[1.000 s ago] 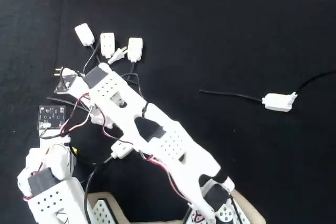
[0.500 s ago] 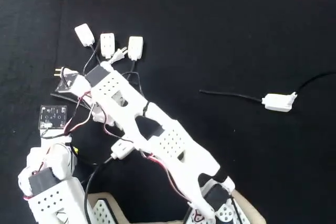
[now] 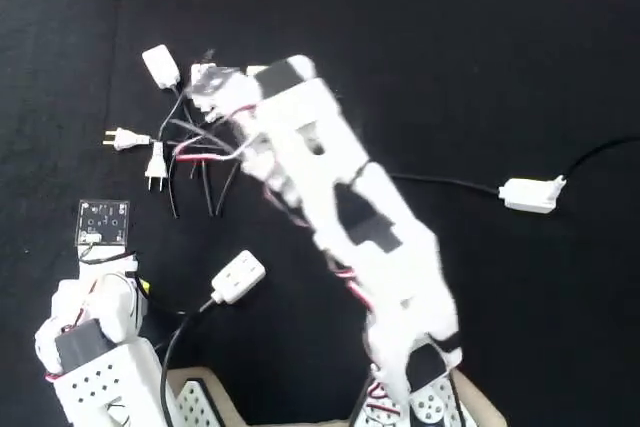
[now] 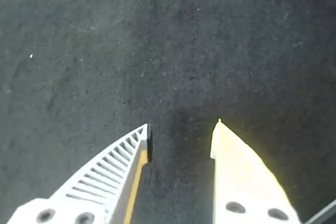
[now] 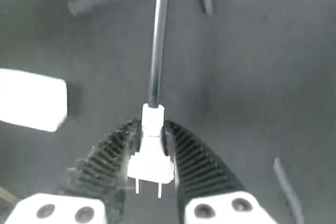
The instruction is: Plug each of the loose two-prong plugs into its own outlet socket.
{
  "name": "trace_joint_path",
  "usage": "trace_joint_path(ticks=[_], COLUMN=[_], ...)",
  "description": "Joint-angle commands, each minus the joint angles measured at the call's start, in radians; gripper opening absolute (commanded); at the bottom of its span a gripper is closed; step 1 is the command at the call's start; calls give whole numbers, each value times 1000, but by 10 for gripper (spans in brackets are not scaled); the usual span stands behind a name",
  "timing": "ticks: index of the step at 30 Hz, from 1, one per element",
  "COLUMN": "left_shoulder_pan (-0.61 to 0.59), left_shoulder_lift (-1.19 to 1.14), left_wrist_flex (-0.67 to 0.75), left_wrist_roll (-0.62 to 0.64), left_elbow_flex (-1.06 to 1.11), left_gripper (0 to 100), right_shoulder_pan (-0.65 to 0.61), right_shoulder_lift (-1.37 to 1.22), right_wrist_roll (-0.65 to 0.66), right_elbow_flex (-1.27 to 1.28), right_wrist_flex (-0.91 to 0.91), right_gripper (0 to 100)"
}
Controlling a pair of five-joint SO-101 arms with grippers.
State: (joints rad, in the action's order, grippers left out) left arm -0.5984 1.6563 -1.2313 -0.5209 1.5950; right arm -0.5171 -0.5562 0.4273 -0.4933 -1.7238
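My right gripper point(image 5: 151, 127) is shut on a white two-prong plug point(image 5: 151, 163), its black cord point(image 5: 157, 40) running away over the table. In the high view this gripper point(image 3: 212, 87) hangs over the row of white outlet sockets point(image 3: 160, 65) at the back left. One socket point(image 5: 31, 106) lies beside the held plug. Two loose plugs point(image 3: 125, 137) point(image 3: 157, 162) lie on the black table left of the arm. My left gripper point(image 4: 181, 129) is open over bare black cloth at the front left, holding nothing.
Another white socket point(image 3: 238, 275) with a cord lies near the front, between the arms. A further socket point(image 3: 530, 194) with a cable sits far right. Loose black cords point(image 3: 205, 182) spread below the socket row. The left arm point(image 3: 90, 332) stands at the front left corner.
The right arm has swung from the left side of the table up and right to the socket row. Two loose plugs and the front socket are now uncovered. The left arm kept still.
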Motion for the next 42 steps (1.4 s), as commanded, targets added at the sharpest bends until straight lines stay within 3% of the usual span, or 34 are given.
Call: trace_joint_path(ticks=[1,9,20,23,25,31,38,42], left_shoulder_pan=[15,15,16,50,62,65,62,62], left_shoulder_lift=[6,6,6,6,6,6,6,6], left_wrist_flex=[20,18,21,21,20,20,20,20], left_wrist_roll=[-6,-6,-6,-8,-8,-11,-34,-34], left_elbow_flex=[-10,-10,-5,1,1,1,2,2], left_gripper=[199,199,199,199,199,199,198,198], right_shoulder_pan=[11,-11,-9,-5,-9,18,40,49], right_shoulder_lift=[320,802,622,567,524,424,417,394], right_wrist_roll=[-5,-46,-181,-155,-66,-58,-41,17], right_elbow_flex=[351,1099,1138,1066,1018,888,742,773], right_wrist_flex=[17,439,809,741,654,595,361,347], right_gripper=[11,12,32,35,44,204,215,215])
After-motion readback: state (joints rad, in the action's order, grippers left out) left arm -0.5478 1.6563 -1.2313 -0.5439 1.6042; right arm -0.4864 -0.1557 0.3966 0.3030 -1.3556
